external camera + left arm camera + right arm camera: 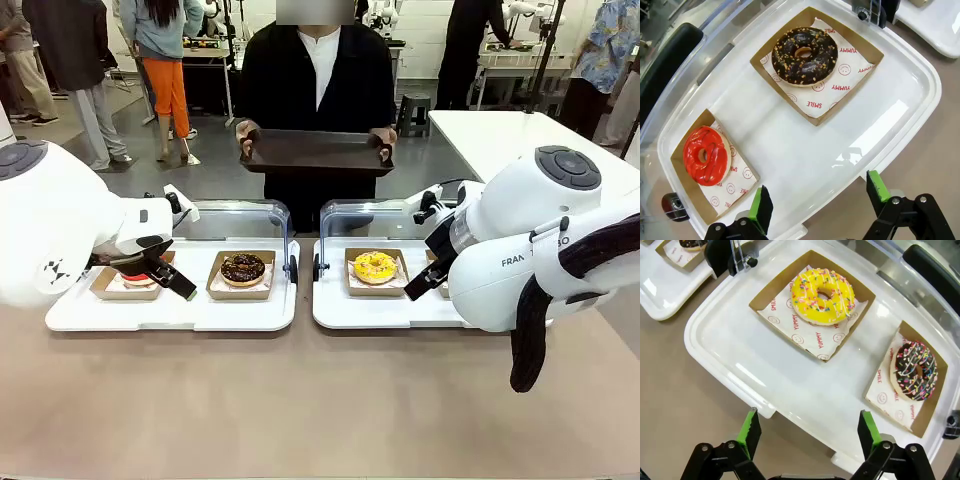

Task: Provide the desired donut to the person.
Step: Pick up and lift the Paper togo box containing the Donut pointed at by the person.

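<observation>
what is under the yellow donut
The yellow donut lies on white printed paper inside a brown cardboard box, on a white tray. The paper's middle is covered by the donut.

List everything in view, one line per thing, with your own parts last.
table: one, tan, under everything.
left tray: one, white, on the table.
right tray: one, white, beside it.
clear covers: two, transparent, raised at the trays' far edges.
card boxes: four, brown, two per tray.
red donut: one, left tray, outer box.
chocolate nut donut: one, left tray, inner box.
yellow donut: one, sprinkled, right tray, inner box.
chocolate sprinkle donut: one, right tray, outer box.
dark tray: one, held by the person.
person: one, black top, far side.
left pincer: black, green pads, open, over left tray.
right pincer: same, open, over right tray.
</observation>
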`<move>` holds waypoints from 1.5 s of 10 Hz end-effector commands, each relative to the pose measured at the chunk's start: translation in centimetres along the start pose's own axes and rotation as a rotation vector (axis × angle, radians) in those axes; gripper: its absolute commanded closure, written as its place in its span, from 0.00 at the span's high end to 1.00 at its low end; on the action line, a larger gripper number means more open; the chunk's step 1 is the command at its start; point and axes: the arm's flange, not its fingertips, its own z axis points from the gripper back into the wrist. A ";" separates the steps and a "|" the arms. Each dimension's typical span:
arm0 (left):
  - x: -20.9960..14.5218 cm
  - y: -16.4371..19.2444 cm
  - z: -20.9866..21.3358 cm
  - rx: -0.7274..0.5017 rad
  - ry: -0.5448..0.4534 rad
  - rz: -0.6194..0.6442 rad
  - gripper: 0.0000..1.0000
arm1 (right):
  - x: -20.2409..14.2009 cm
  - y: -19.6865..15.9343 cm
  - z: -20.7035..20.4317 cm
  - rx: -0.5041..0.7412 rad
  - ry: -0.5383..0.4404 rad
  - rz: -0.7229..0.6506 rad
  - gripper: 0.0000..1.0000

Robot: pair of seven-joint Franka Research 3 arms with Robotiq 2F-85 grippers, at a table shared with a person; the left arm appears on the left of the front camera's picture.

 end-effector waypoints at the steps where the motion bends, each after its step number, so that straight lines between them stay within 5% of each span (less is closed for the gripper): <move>1: 0.1 0.0 0.0 0.000 -0.002 0.000 1.00 | 0.0 0.0 0.0 0.000 0.000 0.000 1.00; 15: 0.1 0.0 0.0 0.000 -0.002 0.000 1.00 | 0.0 0.0 0.0 0.000 0.000 0.000 1.00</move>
